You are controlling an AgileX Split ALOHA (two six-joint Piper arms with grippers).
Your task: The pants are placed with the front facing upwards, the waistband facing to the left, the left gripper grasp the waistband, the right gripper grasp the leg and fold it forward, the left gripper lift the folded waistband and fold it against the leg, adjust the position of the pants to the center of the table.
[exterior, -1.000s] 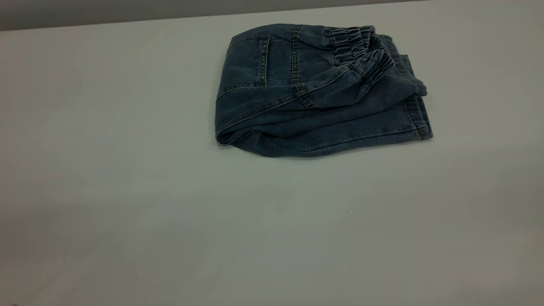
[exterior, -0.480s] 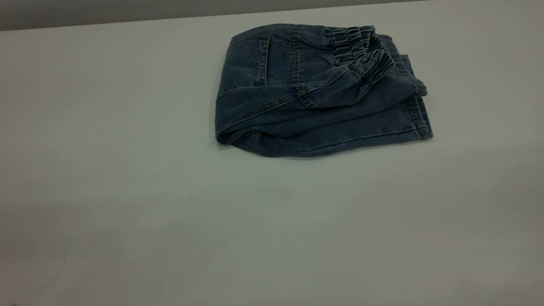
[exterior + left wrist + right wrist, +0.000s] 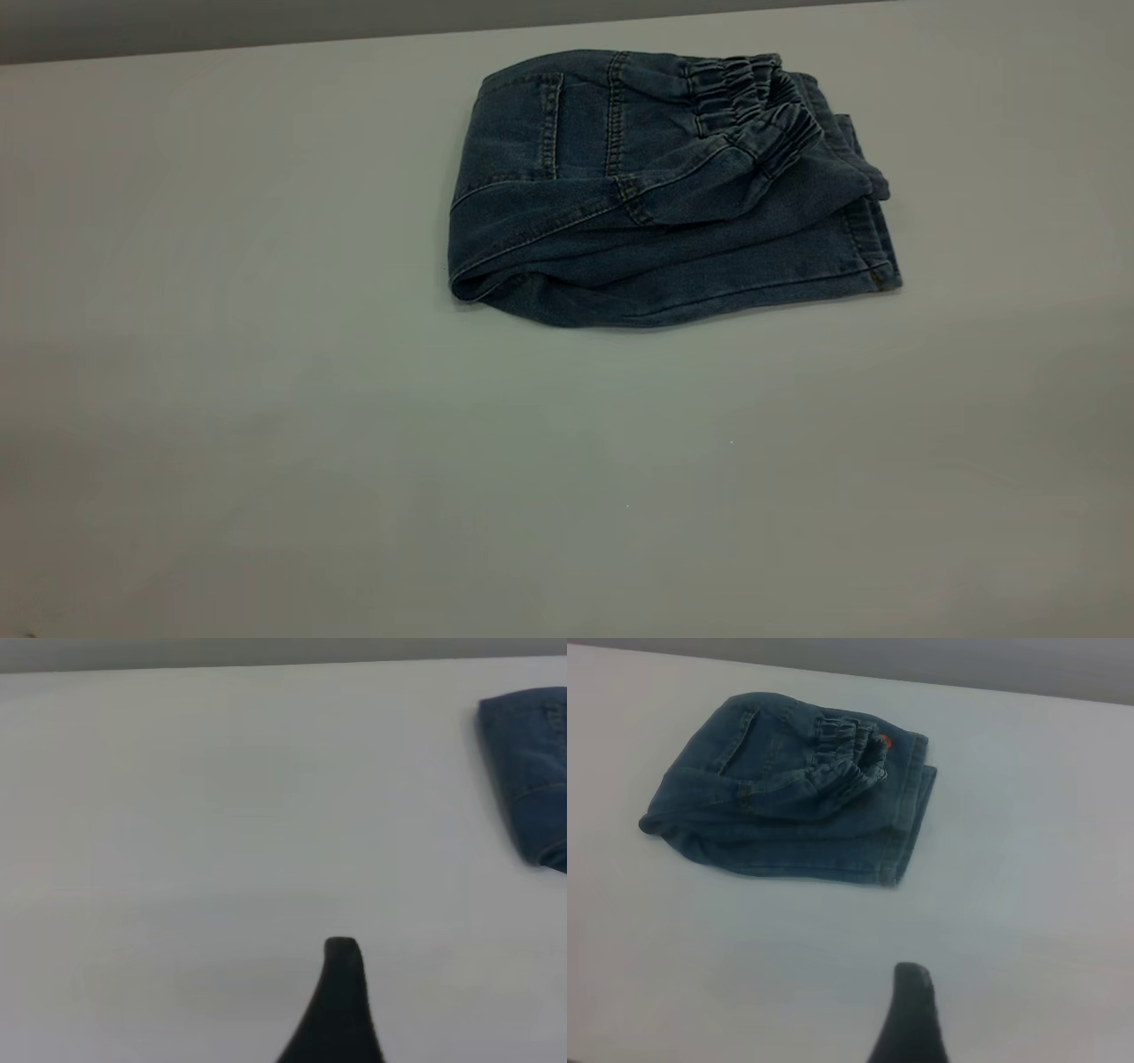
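Pants (image 3: pixel 660 199) lie folded in a compact bundle on the table (image 3: pixel 266 399), toward the far edge and a bit right of middle in the exterior view. Waistband (image 3: pixel 753 106) sits on top at the bundle's right side, ruched and doubled over onto the leg layers; a pocket seam shows on the upper left panel. Nothing touches the pants. Neither arm appears in the exterior view. Left gripper (image 3: pixel 341 992): only one black finger shows in the left wrist view, over bare table, pants edge well apart from it; whether it is open or closed can't be told, and it holds nothing visible. Right gripper (image 3: pixel 912 1010): one dark finger in the right wrist view, over bare table, apart from the pants (image 3: pixel 788 788); opening can't be told, nothing held.
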